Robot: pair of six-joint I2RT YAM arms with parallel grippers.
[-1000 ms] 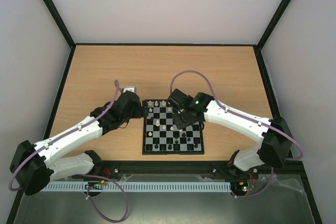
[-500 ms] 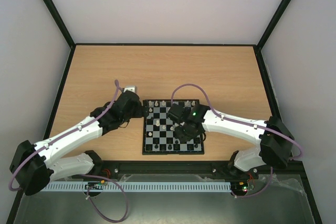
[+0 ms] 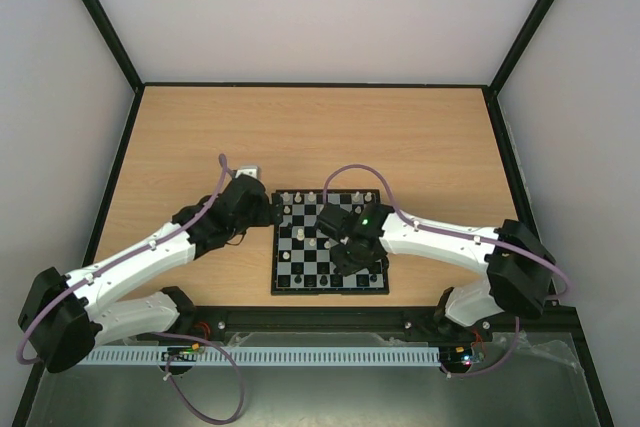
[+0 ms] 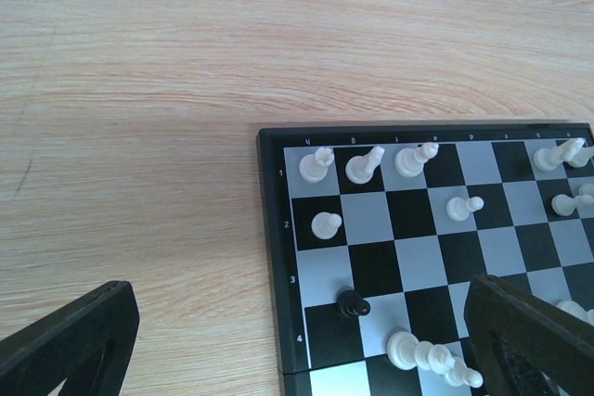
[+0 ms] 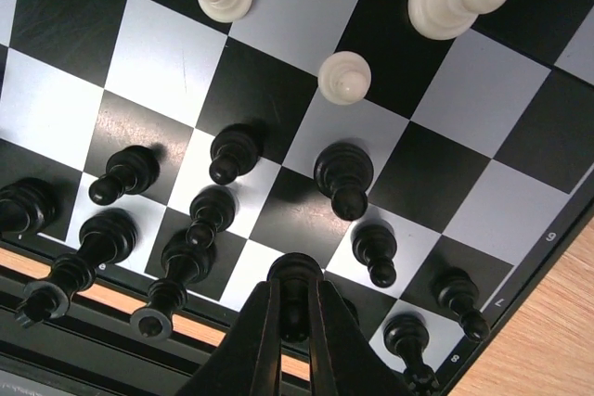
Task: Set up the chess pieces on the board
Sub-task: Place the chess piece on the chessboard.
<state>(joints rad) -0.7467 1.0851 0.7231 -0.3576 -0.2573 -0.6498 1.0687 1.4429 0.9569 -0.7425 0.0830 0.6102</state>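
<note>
The right arm (image 3: 440, 237) has moved toward the board's near side. Its right claw (image 5: 295, 301) has swung from over the far middle squares of the board (image 3: 330, 291) to over the near right squares. It now hangs there with a black chess piece (image 5: 295, 277) pinched between its jaws. The purple cable (image 3: 350, 168) looping above the arm has sunk closer to the board's far edge.

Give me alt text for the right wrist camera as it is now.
The right jaws are shut on a black piece low in the frame, over the board. Other black pieces crowd the squares around it, four cream pieces stand farther up the frame, and bare wooden table shows at bottom right.
</note>
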